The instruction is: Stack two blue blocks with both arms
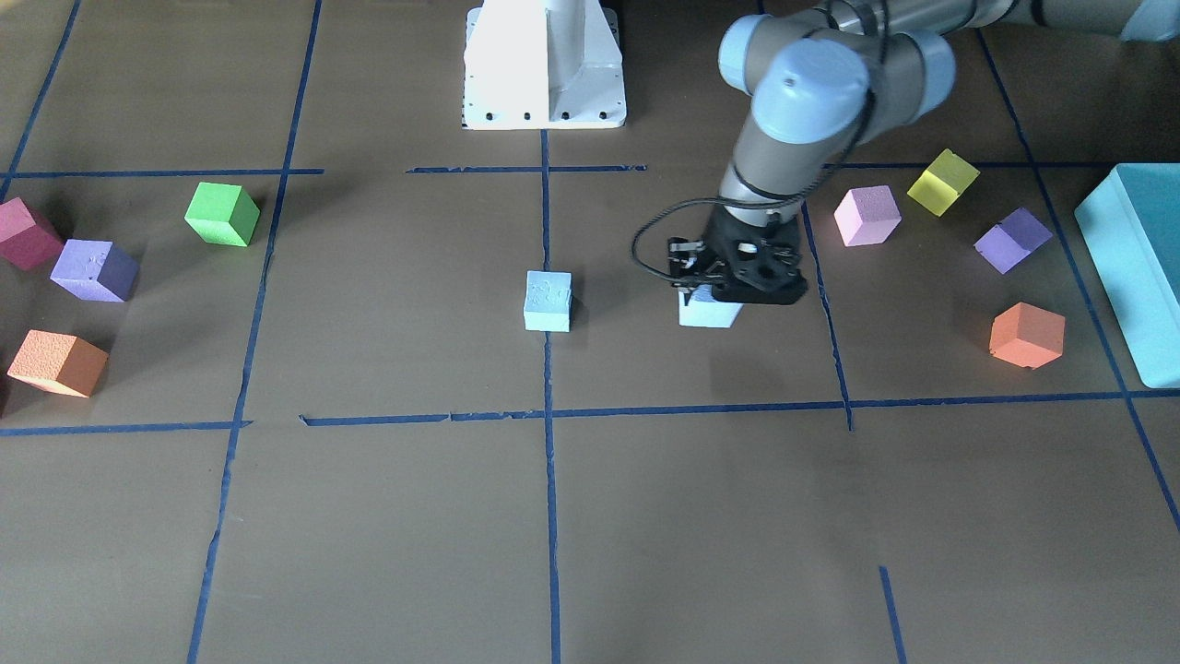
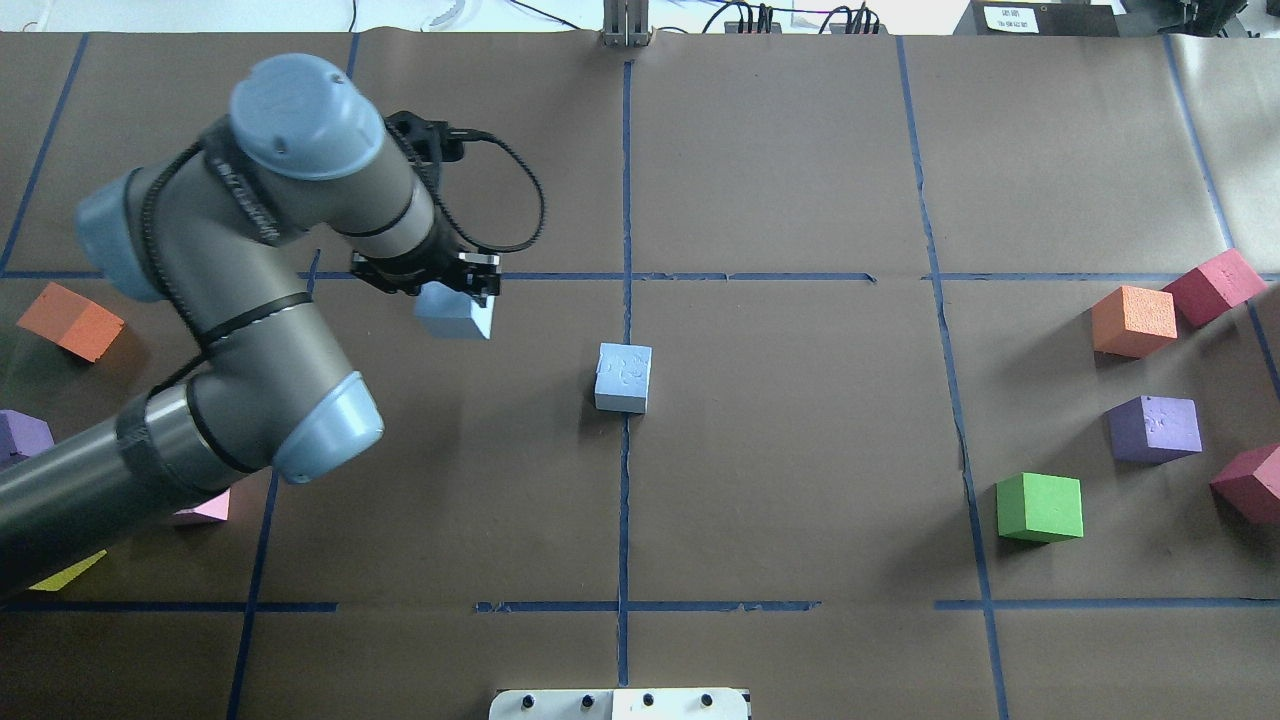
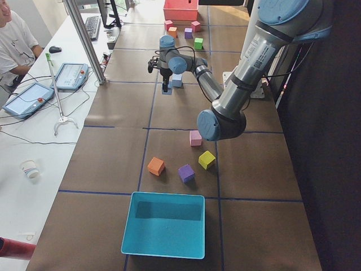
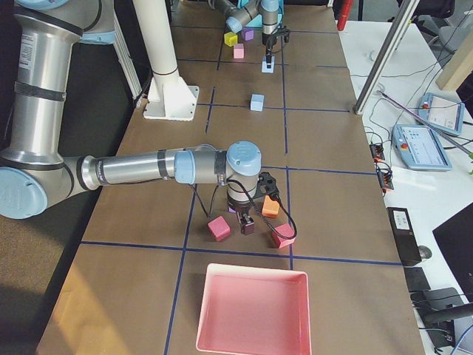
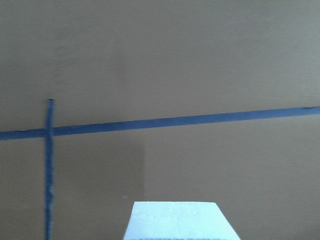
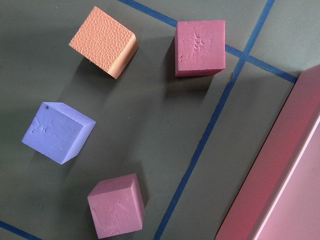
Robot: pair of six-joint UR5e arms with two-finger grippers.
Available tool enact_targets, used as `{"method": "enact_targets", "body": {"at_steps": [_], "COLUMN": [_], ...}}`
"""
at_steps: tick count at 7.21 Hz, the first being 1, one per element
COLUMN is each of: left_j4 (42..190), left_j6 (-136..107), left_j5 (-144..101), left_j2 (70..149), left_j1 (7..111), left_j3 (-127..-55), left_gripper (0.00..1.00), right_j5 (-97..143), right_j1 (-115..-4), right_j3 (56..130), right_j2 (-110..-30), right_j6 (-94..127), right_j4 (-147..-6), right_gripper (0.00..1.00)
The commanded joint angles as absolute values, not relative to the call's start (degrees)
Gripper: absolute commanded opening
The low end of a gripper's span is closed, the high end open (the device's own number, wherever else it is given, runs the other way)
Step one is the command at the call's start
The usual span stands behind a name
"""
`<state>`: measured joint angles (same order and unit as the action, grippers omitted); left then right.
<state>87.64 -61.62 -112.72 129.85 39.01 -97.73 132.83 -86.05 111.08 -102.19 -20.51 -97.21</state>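
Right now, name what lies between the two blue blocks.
Bare paper only, in the overhead view, between the centre block and the outer block at the left claw.

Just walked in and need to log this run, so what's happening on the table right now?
The left pincer has closed on one blue block and holds it above the table. The second blue block sits alone on the centre tape line, so nothing is stacked yet. The right pincer hangs over bare table among several cubes far off on the robot's right.
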Motion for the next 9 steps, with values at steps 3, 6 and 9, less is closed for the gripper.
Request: {"method": "enact_targets", "body": {"at_steps": [3, 6, 9], "left_j4": [86.13, 86.31, 86.31], "left_j6": [-66.09, -65.83, -65.57], "left_j5": [-104.85, -104.07, -104.15], "left_j2": [143.0, 143.09, 143.17], "left_j1": [30.25, 29.01, 29.0], "left_j3": [-87.01, -85.7, -84.64], "left_gripper": [0.35, 0.38, 0.54], "right_j5": [133.07, 133.07, 133.07], "right_j1": [-86.04, -86.04, -86.04], "right_j3": [110.57, 110.39, 110.3], "right_j2": [-102.22, -102.22, -102.22], "right_j6": [-20.39, -20.39, -20.48], "right_j4": [-97.21, -97.21, -97.21], "right_gripper": [0.99, 0.99, 0.99]}}
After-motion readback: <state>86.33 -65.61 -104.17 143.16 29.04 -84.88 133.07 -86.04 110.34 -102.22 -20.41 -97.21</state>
